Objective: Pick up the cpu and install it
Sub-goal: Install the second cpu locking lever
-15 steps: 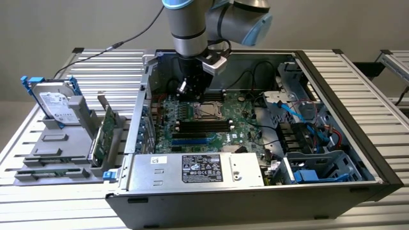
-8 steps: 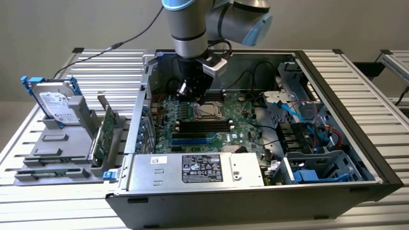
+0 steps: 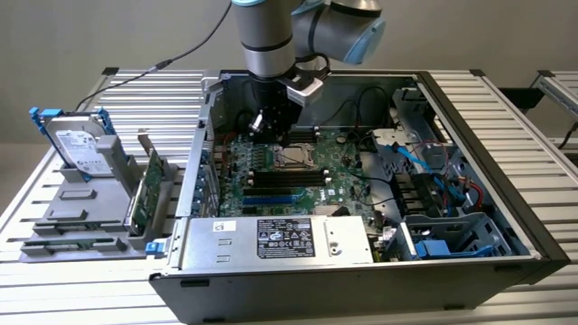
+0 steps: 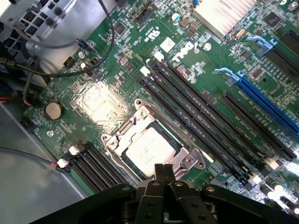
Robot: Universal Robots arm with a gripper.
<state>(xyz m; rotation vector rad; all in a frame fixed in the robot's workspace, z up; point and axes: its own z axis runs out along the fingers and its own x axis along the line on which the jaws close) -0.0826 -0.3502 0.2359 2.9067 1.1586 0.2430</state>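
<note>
Inside the open computer case (image 3: 470, 169), the arm's gripper (image 4: 163, 171) hangs low over the green motherboard (image 3: 280, 179), its jaws closed together with nothing between them. Just below the fingertips (image 4: 159, 169) in the wrist view lies the cpu (image 4: 148, 151), a flat silver square sitting in its socket (image 4: 154, 142) with the metal frame around it. Black memory slots (image 4: 201, 112) run beside the socket, and blue slots (image 4: 261, 100) lie farther off. On the exterior view's left, a hard drive (image 3: 77, 145) stands upright in a grey holder (image 3: 81, 203) on the tabletop (image 3: 72, 298).
</note>
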